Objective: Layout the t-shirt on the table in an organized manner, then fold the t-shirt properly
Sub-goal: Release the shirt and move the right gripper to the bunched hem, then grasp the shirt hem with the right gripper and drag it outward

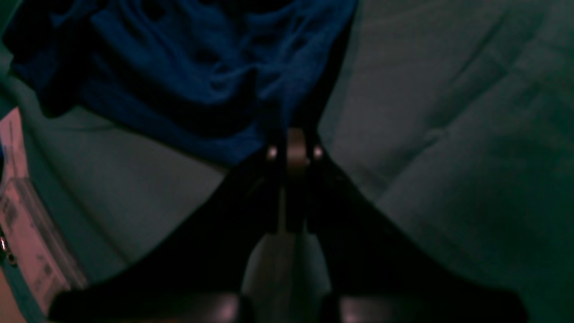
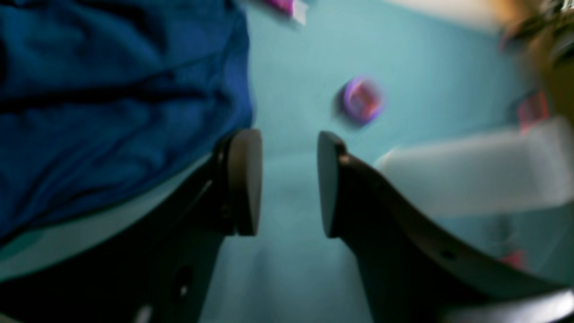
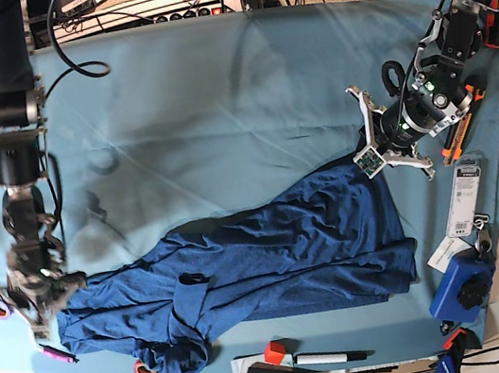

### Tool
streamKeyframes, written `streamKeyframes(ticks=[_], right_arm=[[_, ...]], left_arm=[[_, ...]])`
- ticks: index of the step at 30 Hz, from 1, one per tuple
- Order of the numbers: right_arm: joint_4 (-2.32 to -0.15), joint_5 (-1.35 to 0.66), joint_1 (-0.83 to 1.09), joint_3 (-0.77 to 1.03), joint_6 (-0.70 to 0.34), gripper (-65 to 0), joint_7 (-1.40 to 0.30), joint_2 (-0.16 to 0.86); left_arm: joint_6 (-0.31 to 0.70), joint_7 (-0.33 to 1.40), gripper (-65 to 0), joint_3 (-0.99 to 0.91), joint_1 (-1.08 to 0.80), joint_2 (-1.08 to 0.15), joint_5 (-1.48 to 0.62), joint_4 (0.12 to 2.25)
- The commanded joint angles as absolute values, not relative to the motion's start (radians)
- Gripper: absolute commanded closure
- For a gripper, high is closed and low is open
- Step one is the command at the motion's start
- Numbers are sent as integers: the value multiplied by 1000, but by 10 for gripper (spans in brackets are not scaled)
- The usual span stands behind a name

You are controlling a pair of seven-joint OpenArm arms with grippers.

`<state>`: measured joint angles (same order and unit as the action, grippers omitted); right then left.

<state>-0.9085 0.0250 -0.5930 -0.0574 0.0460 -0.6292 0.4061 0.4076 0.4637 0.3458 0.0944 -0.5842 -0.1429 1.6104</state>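
Left gripper (image 1: 293, 150) is clamped on an edge of the t-shirt (image 3: 271, 255), lifting its upper corner. Right gripper (image 2: 289, 181) hangs with jaws apart, holding nothing, just beside the shirt's opposite end. Between them the garment sprawls wrinkled across the table (image 3: 215, 96).

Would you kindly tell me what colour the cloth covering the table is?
Light teal-blue, plain and unpatterned: the table cloth shows best in the base view.
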Motion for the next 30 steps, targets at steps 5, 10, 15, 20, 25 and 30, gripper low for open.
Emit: streamKeyframes(ticks=[5, 10, 15, 20, 25, 30], right_arm=[[-924, -136, -592, 241, 48, -226, -484, 368], [-896, -299, -594, 368, -59, -226, -500, 331], [-755, -317, -610, 366, -107, -236, -413, 310], [-627, -316, -652, 367, -115, -237, -340, 299], [-546, -313, -715, 367, -115, -236, -308, 295], [-471, -313, -785, 367, -115, -236, -290, 296]], left_arm=[[404, 445, 0, 338, 111, -596, -150, 1626], [405, 444, 0, 338, 112, -596, -150, 1626], [446, 418, 0, 338, 111, -596, -150, 1626], [445, 419, 0, 338, 111, -596, -150, 1626], [445, 419, 0, 338, 111, -596, -150, 1626], [445, 419, 0, 338, 111, -596, -150, 1626]])
